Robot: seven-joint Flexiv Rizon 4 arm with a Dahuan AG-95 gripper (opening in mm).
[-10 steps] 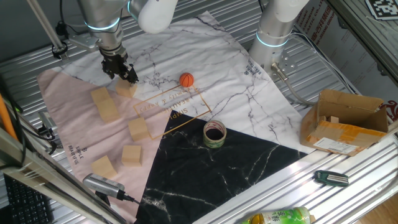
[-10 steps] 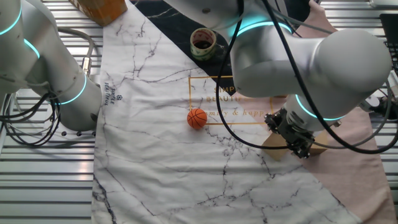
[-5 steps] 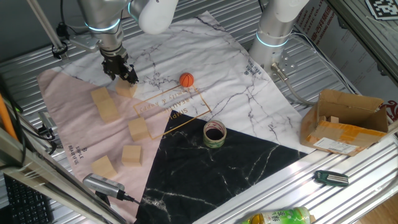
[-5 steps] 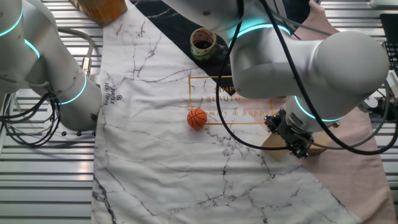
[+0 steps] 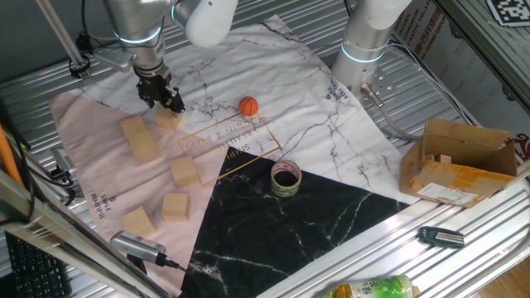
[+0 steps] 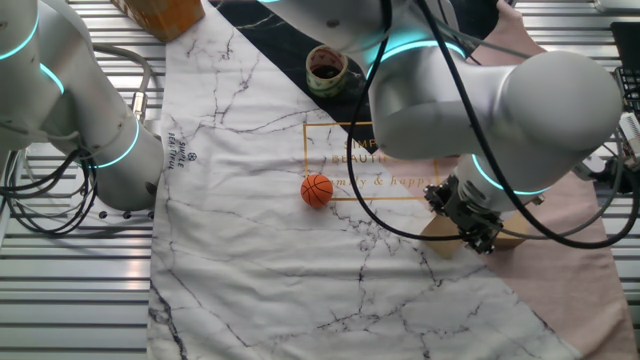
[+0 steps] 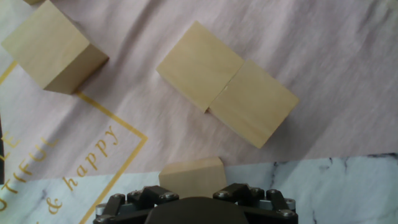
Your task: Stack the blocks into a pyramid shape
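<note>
Six light-tan wooden blocks lie on the cloth. My gripper point(image 5: 165, 98) is lowered over one block point(image 5: 169, 119), also seen as block point(image 6: 444, 236) and block point(image 7: 191, 172). Its jaws straddle this block, which rests on the cloth. The fingertips are hidden, so I cannot see whether they press on it. Just beyond it, two blocks point(image 7: 199, 65) point(image 7: 254, 103) lie edge to edge; they are the adjoining blocks point(image 5: 132, 127) point(image 5: 144, 148). Another block point(image 7: 51, 48) lies off to the left. Three single blocks point(image 5: 184, 171) point(image 5: 175, 205) point(image 5: 137, 222) lie nearer the front.
A small orange ball point(image 5: 248, 106) and a tape roll point(image 5: 286, 178) sit on the cloth. A brown cardboard box point(image 5: 460, 161) stands at the right. A second robot base point(image 5: 368, 41) stands at the back. A bottle point(image 5: 368, 289) and a dark tool point(image 5: 439, 237) lie at the front edge.
Almost nothing differs. The gripper stays over the same block, and no block or the ball has shifted.
</note>
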